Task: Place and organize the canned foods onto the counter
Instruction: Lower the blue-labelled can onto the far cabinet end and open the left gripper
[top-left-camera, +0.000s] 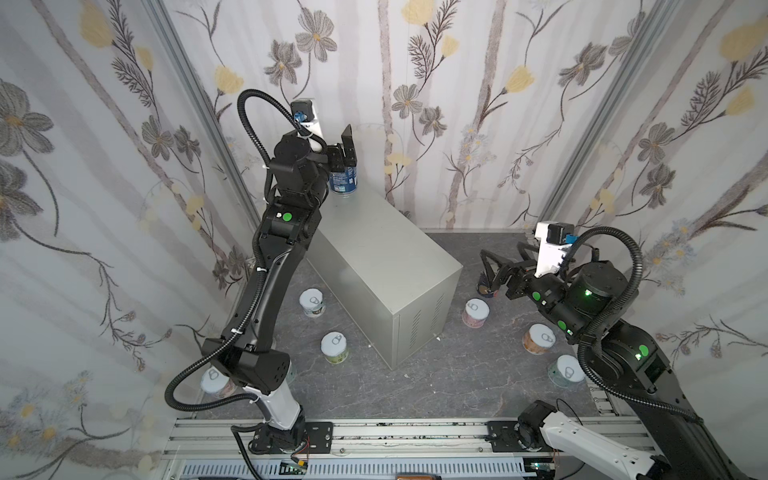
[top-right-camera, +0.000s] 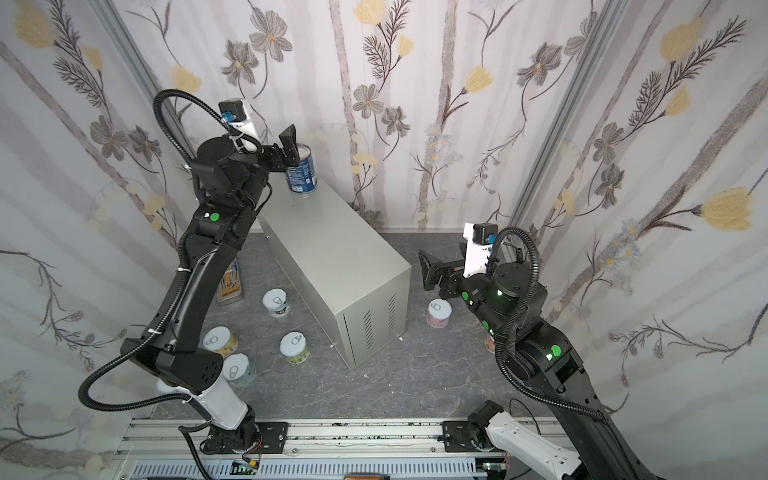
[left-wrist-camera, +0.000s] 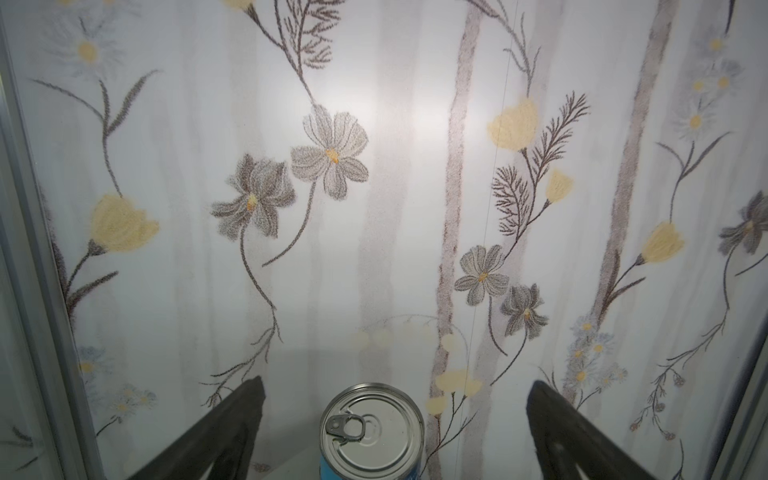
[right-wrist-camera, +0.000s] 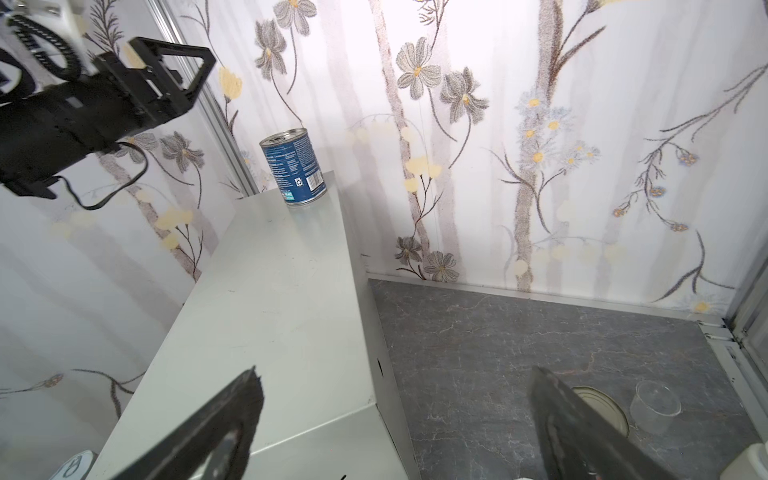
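Blue can (right-wrist-camera: 297, 170) on counter's (right-wrist-camera: 270, 291) far end is being shown clear of spread left gripper (right-wrist-camera: 199, 66) by right wrist view; right gripper (right-wrist-camera: 397, 374) also spread.

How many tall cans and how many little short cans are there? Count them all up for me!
Tall cylindrical metal cans with dark labels: 2
Short cylindrical metal cans with pale lids and pastel labels: 8
Total: 10 cans
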